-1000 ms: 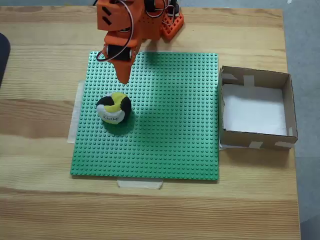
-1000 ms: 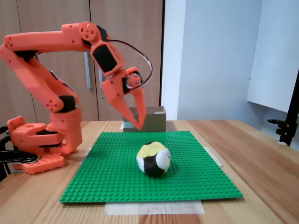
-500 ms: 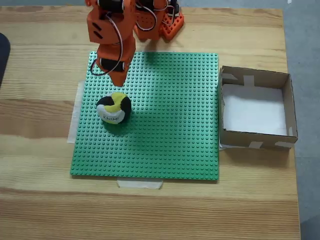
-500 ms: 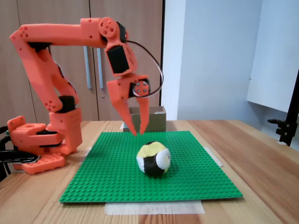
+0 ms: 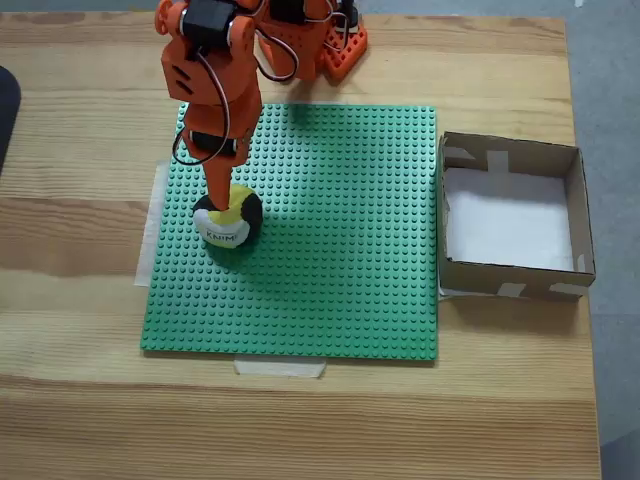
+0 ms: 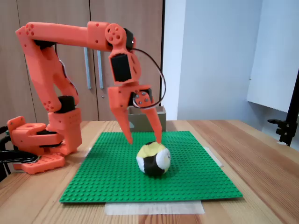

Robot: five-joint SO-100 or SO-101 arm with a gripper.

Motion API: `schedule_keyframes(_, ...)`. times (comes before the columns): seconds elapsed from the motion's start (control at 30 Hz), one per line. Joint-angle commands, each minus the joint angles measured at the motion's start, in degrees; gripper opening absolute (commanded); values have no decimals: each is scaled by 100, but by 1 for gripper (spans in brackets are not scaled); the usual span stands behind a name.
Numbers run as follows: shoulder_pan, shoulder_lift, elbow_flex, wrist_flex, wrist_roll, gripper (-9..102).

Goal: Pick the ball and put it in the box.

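The ball (image 5: pixel 229 223), with yellow, black and white patches, lies on the left part of a green studded baseplate (image 5: pixel 340 250). In a fixed view from the side the ball (image 6: pixel 153 158) rests mid-plate. My orange gripper (image 6: pixel 145 140) is open and points down, its fingertips just above the ball and a little behind it, one over its top, the other off toward the arm's base. From above, the gripper (image 5: pixel 221 198) overlaps the ball's far edge. The brown cardboard box (image 5: pixel 505 275) with a white floor stands off the plate's right edge, with nothing in it. From the side the box (image 6: pixel 138 122) shows partly behind the fingers.
The arm's base (image 5: pixel 335 45) sits at the table's far edge beyond the plate. A dark object (image 5: pixel 5 110) pokes in at the left edge. A black stand (image 6: pixel 287 126) is at the far right in the side view. Pale tape holds the plate's edges.
The arm has reached out and lowered toward the ball. The gripper went from nearly shut to open, and one tip is now over the ball's top, the other off toward the arm's base.
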Motion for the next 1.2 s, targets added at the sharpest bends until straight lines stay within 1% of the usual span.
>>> schedule_keyframes(0.0, 18, -35, -369, -26, 26, 38)
schedule_keyframes(0.23, 35, -132, -299, -281, -26, 45)
schedule_keyframes(0.8, 141, -132, 712, -1274, -334, 45)
schedule_keyframes(1.17, 149, -132, 1143, -1898, -571, 41)
